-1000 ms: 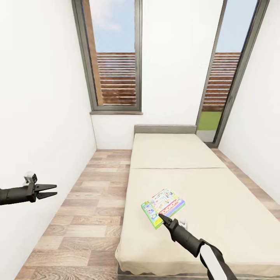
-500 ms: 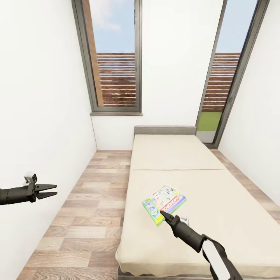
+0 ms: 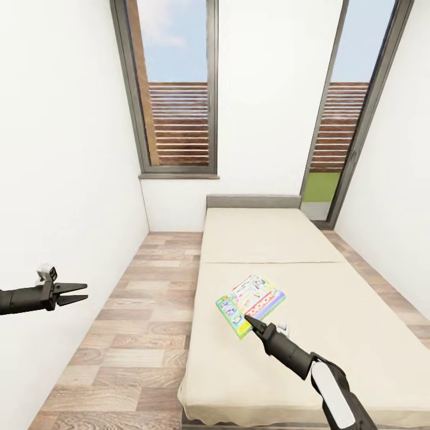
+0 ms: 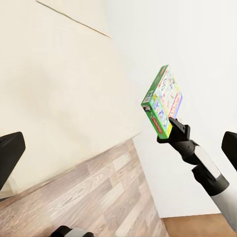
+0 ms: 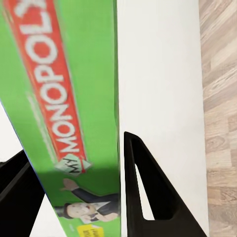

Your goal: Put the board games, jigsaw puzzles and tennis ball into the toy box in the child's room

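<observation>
A green-edged board game (image 3: 254,301), a Monopoly box with a white-and-red face, is tilted just above the beige bed (image 3: 334,310). My right gripper (image 3: 248,321) is shut on the box's near edge. In the right wrist view the green box side (image 5: 59,89) sits between the two black fingers (image 5: 148,197), with the white wall behind it. From the left wrist view the box (image 4: 163,98) hangs clear of the bed (image 4: 49,89). My left gripper (image 3: 73,293) stands open and holds nothing, out over the floor by the left wall.
A strip of wood plank floor (image 3: 149,310) runs between the white left wall (image 3: 60,179) and the bed. A tall window (image 3: 176,89) and a glass door (image 3: 343,119) stand at the far end. The grey headboard (image 3: 254,199) closes the bed's far side.
The right gripper has raised the board game slightly and shifted it a little left, tilting it more. The left arm has not moved.
</observation>
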Robot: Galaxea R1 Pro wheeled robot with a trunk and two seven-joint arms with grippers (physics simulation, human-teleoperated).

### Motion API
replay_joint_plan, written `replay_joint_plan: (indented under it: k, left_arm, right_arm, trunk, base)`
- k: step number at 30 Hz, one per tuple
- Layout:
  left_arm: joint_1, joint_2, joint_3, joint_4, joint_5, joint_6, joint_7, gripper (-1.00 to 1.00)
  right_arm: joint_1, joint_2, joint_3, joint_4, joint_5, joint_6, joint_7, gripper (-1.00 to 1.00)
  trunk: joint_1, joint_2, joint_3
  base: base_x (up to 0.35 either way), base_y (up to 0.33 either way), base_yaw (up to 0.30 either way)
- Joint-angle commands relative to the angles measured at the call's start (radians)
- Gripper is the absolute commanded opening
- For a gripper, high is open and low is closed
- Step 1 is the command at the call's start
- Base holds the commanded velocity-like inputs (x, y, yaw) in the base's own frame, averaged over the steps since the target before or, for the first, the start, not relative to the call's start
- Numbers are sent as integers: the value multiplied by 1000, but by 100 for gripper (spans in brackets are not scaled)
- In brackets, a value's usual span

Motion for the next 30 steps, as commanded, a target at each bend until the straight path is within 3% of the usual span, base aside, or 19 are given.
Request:
replay_joint_plan:
  k: [1,4,5,9,11,15,30]
  left_arm:
    - [-1,1,-7,0,4,11,-5,100]
    - [-1,1,-7,0,4,11,-5,100]
    - [-1,2,-7,1,4,11,-5,100]
    - [-1,1,-8,1,4,11,-5,100]
    - [-1,1,-9,1,4,11,-5,100]
    - [-1,-9,-10,1,3,11,-5,100]
    - [-1,-16,-9,0,2,9,-5,100]
  right_arm:
    - [-1,1,3,-10,-1,15,-5,-100]
    - [-1,0,18,-64,1,55,-34,-100]
    - [-2,-1,29,-147,3,91,-82,-100]
    - [-3,-1,35,-313,0,160,-249,-100]
    - [-4,0,35,-358,-4,196,-328,-100]
    - [-4,4,35,-424,-6,248,-414,-100]
    - [-3,4,17,-446,-9,286,-430,-100]
  trunk:
    - [-4,6,2]
    - [-15,27,11]
    - [-19,34,15]
    - [-35,62,27]
    - [-42,76,33]
    - [-58,104,46]
    - [-115,209,93]
  base:
    - [0,0,0]
    - [0,0,0]
    - [0,0,0]
    - [0,0,0]
    - [0,0,0]
    - [0,0,0]
    - [0,0,0]
